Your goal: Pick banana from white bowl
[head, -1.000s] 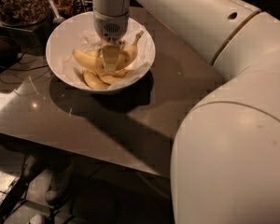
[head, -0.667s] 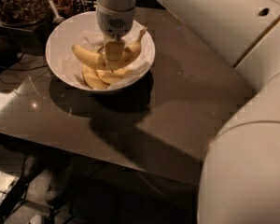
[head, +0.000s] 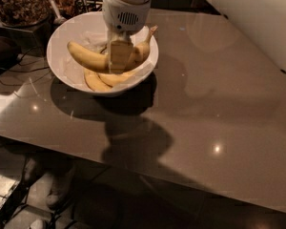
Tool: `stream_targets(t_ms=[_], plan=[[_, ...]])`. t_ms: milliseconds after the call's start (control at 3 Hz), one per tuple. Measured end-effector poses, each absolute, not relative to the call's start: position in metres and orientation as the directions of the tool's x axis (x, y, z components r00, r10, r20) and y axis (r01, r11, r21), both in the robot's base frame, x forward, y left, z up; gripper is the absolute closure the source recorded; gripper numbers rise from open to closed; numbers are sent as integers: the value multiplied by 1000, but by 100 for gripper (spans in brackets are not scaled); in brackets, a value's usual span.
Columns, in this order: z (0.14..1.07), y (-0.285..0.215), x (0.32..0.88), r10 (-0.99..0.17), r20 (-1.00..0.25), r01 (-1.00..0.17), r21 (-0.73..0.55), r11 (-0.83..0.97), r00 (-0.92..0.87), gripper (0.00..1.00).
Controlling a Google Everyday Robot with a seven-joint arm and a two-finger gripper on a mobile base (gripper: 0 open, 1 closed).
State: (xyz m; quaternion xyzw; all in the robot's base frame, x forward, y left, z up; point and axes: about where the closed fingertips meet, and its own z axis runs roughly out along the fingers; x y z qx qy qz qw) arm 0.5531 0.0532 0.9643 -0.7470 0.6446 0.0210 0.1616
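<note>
Arm (head: 250, 18) swung aside; hand (head: 118, 56) over banana (head: 83, 56) above white bowl (head: 59, 39).

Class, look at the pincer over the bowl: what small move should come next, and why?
Probably a little more straight lift, to clear the bowl: the pincer is already lifting the banana by its middle, with other bananas lying underneath.
</note>
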Motion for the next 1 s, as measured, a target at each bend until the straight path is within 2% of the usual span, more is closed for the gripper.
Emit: stream_targets(t_ms=[1000], plan=[[960,11,448,-954,-293,-990,-102,98,-64,100]])
